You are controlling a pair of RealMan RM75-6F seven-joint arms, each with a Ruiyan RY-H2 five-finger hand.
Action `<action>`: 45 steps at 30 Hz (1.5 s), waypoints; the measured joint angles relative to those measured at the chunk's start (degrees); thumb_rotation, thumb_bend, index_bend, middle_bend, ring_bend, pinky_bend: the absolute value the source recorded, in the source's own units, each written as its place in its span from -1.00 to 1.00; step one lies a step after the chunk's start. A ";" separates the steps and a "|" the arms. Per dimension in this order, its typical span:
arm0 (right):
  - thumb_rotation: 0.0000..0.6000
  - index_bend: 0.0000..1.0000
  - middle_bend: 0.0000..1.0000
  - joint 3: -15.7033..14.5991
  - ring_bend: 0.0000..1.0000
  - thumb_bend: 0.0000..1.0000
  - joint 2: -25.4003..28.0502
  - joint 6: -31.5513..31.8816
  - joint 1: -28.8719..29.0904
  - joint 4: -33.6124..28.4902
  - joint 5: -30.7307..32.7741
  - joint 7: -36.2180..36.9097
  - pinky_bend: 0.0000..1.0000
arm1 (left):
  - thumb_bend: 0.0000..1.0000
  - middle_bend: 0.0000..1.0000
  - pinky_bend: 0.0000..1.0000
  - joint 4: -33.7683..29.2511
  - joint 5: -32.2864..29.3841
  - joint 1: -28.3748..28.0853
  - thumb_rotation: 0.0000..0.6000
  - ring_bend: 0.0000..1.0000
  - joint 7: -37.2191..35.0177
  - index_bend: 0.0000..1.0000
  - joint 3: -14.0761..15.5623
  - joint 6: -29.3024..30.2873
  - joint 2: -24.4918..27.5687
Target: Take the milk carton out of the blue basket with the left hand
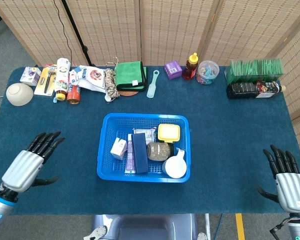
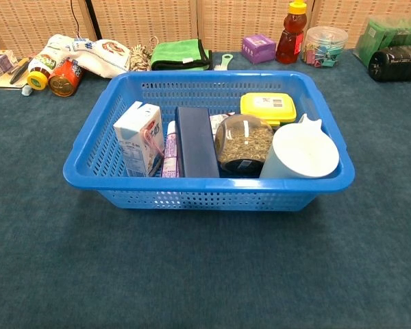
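Note:
The small white milk carton [image 1: 118, 148] [image 2: 140, 139] stands upright at the left end of the blue basket [image 1: 106, 172] [image 2: 89, 180], in the middle of the table. My left hand [image 1: 31, 160] hovers over the table left of the basket, fingers spread and pointing toward it, holding nothing. A wide gap separates it from the basket. At the table's near right corner my right hand [image 1: 286, 177] is open, far from the basket. Neither hand shows in the chest view.
The basket also holds a dark blue box [image 1: 139, 153], a jar of herbs [image 1: 158, 151], a yellow-lidded tub [image 1: 169, 133] and a white cup [image 1: 175, 166]. Along the far edge lie a bowl [image 1: 19, 93], cans, a green cloth [image 1: 130, 75], a honey bottle [image 1: 191, 66] and a dark bottle [image 1: 252, 89].

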 measured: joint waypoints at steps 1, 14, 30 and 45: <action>1.00 -1.00 -1.00 0.03 -1.00 -1.00 0.03 -0.15 0.07 0.00 0.14 0.10 -1.00 | -1.00 -1.00 -1.00 -1.10 -0.02 -1.15 1.00 -1.00 1.15 -1.00 -0.61 -1.16 0.01; 1.00 -1.00 -1.00 0.00 -1.00 -1.00 0.30 -1.56 0.72 0.30 0.86 1.52 -1.00 | -1.00 -1.00 -1.00 -5.10 -14.95 -14.61 1.00 -1.00 15.47 -1.00 -8.37 -15.69 -9.86; 1.00 -1.00 -1.00 0.56 -1.00 -1.00 0.18 -3.65 1.68 0.87 3.16 2.45 -1.00 | -1.00 -1.00 -1.00 3.81 -41.73 -27.64 1.00 -1.00 34.15 -1.00 -11.01 -19.96 -26.31; 1.00 -1.00 -1.00 1.04 -1.00 -1.00 -0.36 -4.54 2.50 1.19 4.14 2.27 -1.00 | -1.00 -0.97 -0.58 8.66 -49.12 -31.64 1.00 -0.87 37.22 -1.00 -8.52 -17.63 -30.25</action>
